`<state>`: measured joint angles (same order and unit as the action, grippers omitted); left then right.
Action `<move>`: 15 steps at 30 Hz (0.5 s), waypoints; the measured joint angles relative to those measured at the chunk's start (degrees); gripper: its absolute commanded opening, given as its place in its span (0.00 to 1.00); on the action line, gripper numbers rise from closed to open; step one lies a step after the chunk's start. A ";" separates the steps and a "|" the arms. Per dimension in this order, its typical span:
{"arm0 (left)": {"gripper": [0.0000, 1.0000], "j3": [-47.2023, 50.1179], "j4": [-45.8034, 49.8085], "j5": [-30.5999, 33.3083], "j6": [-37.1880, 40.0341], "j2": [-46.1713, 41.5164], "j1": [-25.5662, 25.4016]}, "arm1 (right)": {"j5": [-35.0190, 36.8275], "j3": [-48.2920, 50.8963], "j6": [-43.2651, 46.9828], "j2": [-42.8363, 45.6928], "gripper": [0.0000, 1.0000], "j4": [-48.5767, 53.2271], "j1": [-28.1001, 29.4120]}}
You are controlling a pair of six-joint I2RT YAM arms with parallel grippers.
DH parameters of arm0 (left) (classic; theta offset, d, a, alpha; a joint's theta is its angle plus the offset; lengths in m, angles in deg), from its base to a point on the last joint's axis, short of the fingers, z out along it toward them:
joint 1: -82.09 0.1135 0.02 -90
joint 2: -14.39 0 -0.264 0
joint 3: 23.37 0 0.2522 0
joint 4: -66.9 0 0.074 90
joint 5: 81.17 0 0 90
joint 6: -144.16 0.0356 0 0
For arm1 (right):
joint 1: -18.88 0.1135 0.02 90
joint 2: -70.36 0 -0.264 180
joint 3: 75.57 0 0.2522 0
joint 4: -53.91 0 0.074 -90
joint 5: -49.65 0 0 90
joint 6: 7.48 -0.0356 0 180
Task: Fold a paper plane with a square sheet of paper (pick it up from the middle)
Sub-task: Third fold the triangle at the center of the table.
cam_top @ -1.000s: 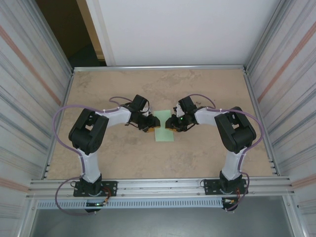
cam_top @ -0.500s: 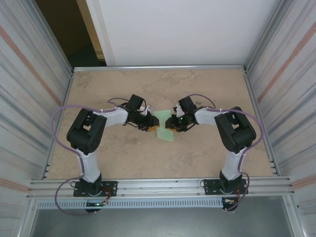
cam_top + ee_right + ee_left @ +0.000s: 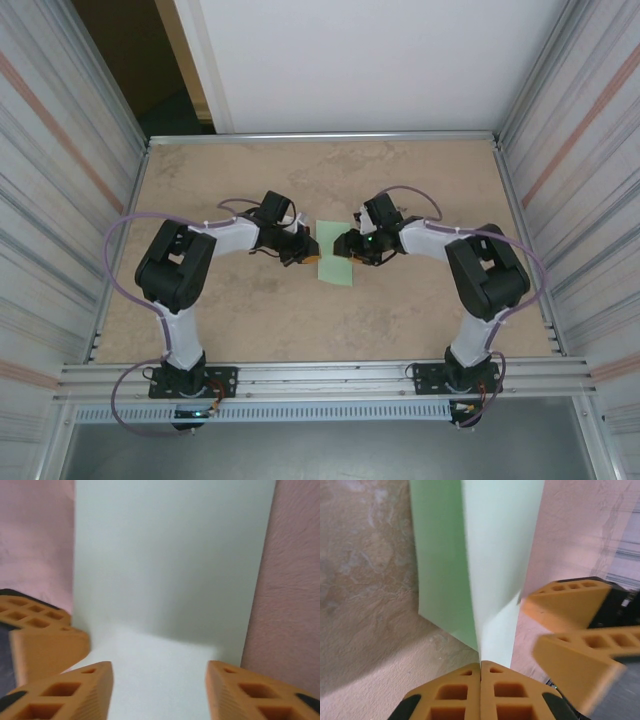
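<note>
Two claws meet over the square sheet of paper point(image 3: 336, 272), which lies at the middle of the overhead frame on the worktop point(image 3: 220, 180). The left claw point(image 3: 480, 666) is pressed tight together at the bottom centre of its wrist view. It nips the sheet's near edge just where a raised ridge runs up the frame, one panel shaded and the other bright. The right claw point(image 3: 159, 677) stands fairly wide, straddling the sheet low in its own view and gripping nothing.

I judge this an early fold, with the sheet pinched up at its middle to start the centre crease. Next, the two panels need bringing together squarely and the ridge pressing flat.

The paper is thin, matte and pale mint. The claw tips are orange wedges with hollow cells, and the worktop is mottled tan, like stone.
</note>
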<state>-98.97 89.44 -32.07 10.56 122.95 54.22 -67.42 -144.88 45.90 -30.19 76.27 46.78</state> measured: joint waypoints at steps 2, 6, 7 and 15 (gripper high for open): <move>0.00 0.42 -0.28 0.02 -0.46 -0.02 0.33 | 3.02 1.05 0.74 3.39 0.65 -0.24 0.24; 0.00 1.68 -0.98 0.26 -2.03 -0.46 1.14 | 12.24 3.72 4.57 10.62 0.73 -1.55 3.10; 0.00 1.90 -0.98 0.37 -2.51 -0.72 1.29 | 14.40 4.48 6.12 12.11 0.74 -2.12 4.57; 0.00 2.32 -1.90 1.55 -5.92 -4.15 2.29 | 27.69 9.29 21.81 14.60 0.76 -10.56 16.00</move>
<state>-96.66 87.54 -30.52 4.64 118.79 56.51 -39.73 -135.59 67.71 -15.59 65.71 62.78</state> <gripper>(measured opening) 0.049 0.759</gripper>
